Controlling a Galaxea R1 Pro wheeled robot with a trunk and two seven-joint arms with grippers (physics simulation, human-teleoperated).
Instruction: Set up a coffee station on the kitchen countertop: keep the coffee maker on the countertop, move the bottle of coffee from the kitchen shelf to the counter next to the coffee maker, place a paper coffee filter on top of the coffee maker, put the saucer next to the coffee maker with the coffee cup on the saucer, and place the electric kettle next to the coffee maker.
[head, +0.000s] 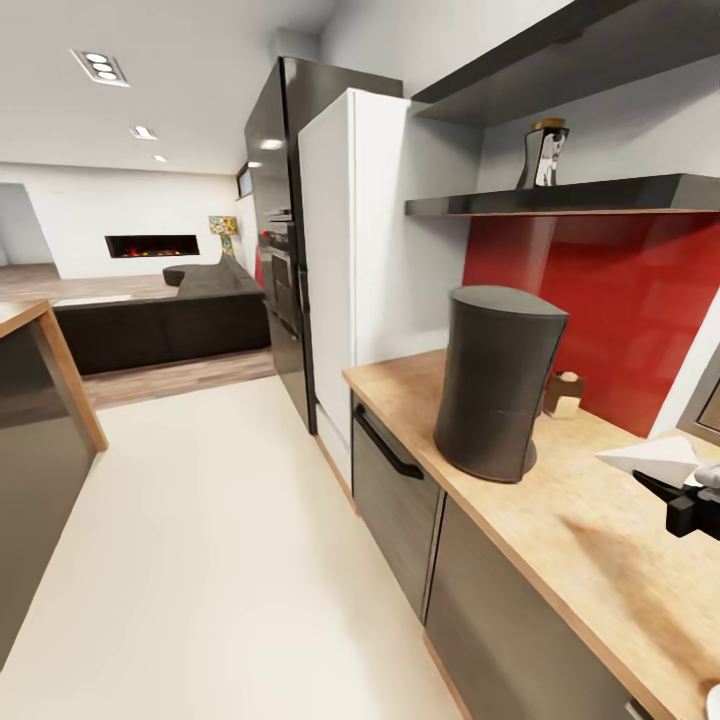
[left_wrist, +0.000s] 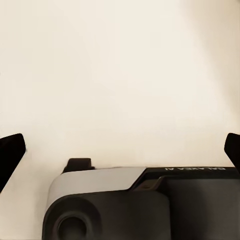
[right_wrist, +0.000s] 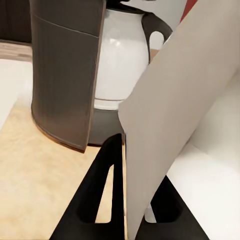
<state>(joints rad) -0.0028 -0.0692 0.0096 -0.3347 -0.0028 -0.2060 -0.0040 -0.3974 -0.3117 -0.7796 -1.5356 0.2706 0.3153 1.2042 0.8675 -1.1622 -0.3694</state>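
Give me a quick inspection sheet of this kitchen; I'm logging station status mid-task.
Surface: kitchen countertop, beige wood-look.
Job's things: coffee maker upright on the countertop; bottle of coffee on the kitchen shelf; paper coffee filter pinched in the right gripper.
Clutter: small tan object behind the coffee maker.
Grippers: right shut on filter; left gripper open, over pale floor.
Cables: nothing seen.
Surroundings: white refrigerator, sofa, fireplace.
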